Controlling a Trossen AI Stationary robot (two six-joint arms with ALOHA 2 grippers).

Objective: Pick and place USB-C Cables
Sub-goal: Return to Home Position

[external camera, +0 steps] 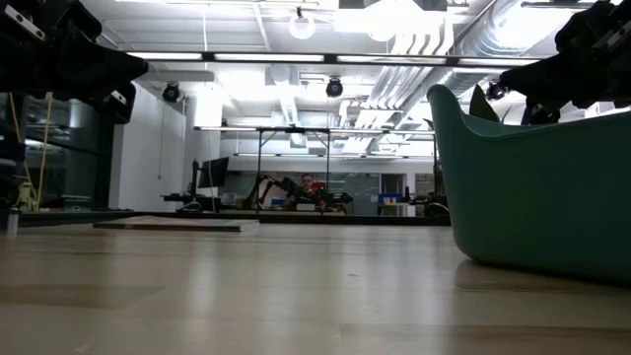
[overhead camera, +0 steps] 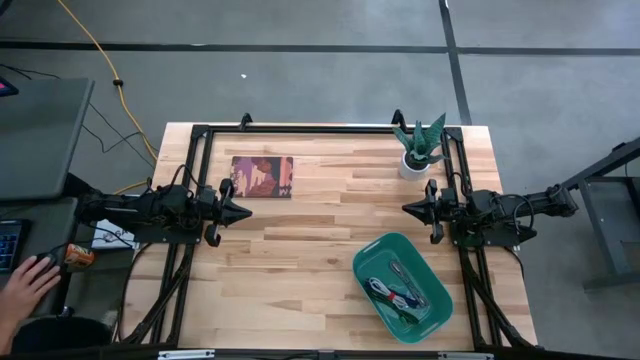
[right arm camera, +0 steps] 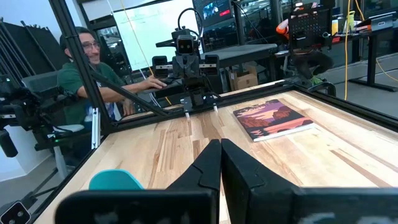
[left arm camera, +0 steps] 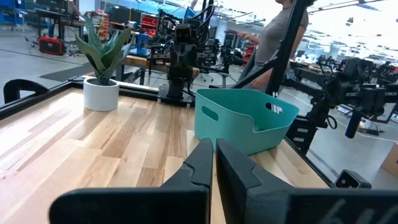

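Observation:
The USB-C cables (overhead camera: 395, 288) lie as a small tangle of thin bundles on the floor of the teal tub (overhead camera: 368, 262), which stands near the table's near right corner. I can make out a grey one and a white one with red; the colours of the others do not show. My left gripper (overhead camera: 244, 211) hovers shut above the table's left side, pointing right. My right gripper (overhead camera: 408, 208) hovers shut above the right side, pointing left, just beyond the tub's far end. In both wrist views the fingertips (left arm camera: 213, 149) (right arm camera: 220, 148) meet.
A book with a picture on its cover lies flat on the far left part of the table. A potted plant (overhead camera: 418, 150) stands at the far right. A black frame (overhead camera: 300, 127) runs along the table edges. A person sits beyond the left edge, hand (overhead camera: 28, 283) at a desk.

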